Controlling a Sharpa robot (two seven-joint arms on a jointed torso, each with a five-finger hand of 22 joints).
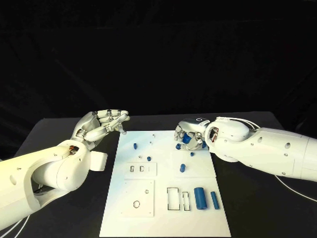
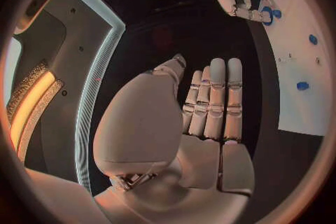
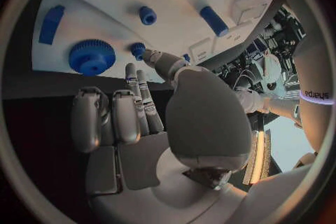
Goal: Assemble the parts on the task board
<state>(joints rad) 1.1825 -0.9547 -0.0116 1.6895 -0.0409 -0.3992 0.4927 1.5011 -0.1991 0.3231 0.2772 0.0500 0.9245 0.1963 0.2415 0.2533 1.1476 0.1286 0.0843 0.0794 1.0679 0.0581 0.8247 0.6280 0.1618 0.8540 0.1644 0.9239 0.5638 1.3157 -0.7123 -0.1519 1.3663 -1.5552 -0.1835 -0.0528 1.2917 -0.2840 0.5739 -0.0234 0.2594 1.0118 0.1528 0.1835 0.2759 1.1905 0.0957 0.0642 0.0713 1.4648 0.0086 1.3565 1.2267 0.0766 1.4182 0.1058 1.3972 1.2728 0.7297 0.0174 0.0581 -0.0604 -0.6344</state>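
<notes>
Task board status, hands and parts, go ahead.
Left hand open, off the board's left edge. Right hand open, fingers over parts at the task board's far right. Blue gear and pegs loose on board. Nothing in the way.

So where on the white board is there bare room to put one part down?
The task board is bare along its near edge, below the square plate and the two blue cylinders. The far right corner is crowded: the right hand hangs over small blue parts.
</notes>
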